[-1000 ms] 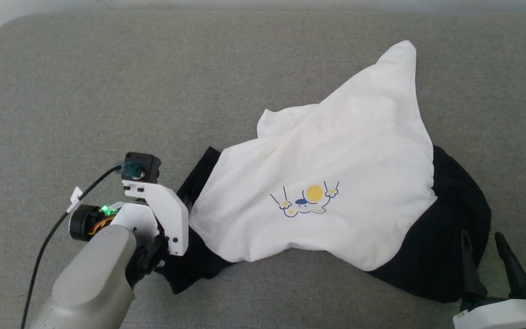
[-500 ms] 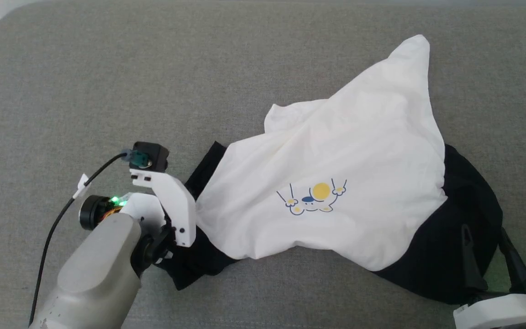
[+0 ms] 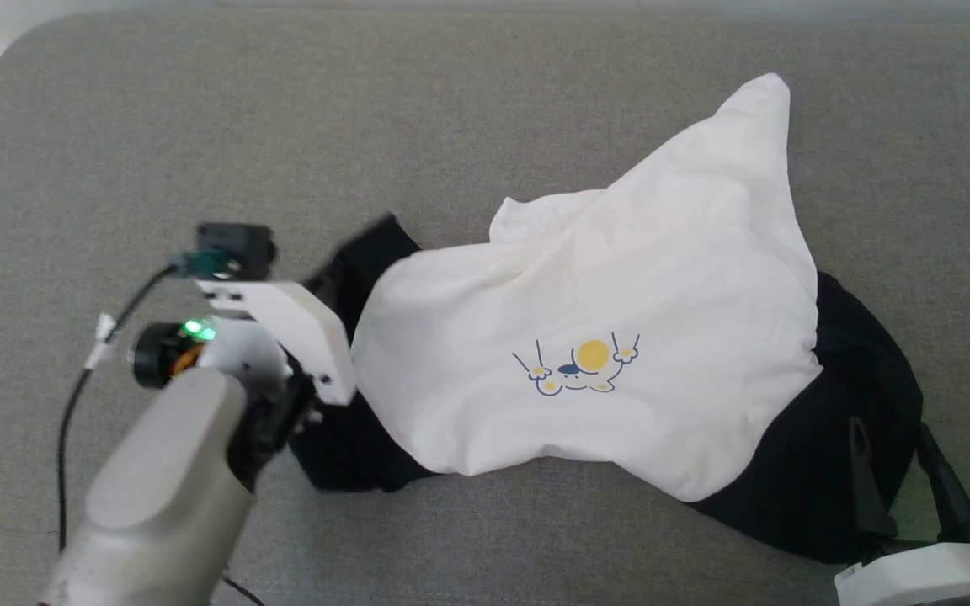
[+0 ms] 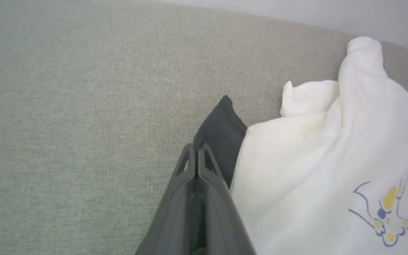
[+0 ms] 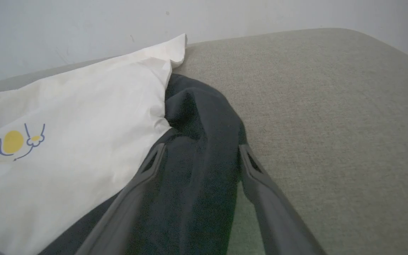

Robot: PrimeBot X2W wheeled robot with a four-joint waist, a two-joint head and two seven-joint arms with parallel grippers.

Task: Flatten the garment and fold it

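Work surface: a tabletop (image 3: 199, 126) covered in grey-green woven fabric, matte and uniform, with a rounded corner (image 3: 9, 46) at the far left of the head view. Behind its far edge stands a plain pale wall (image 5: 83, 28) bearing a few small marks. Illumination is soft and even; shadows are weak.

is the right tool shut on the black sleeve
No, the right tool is open, its fingers standing apart on either side of the black sleeve.
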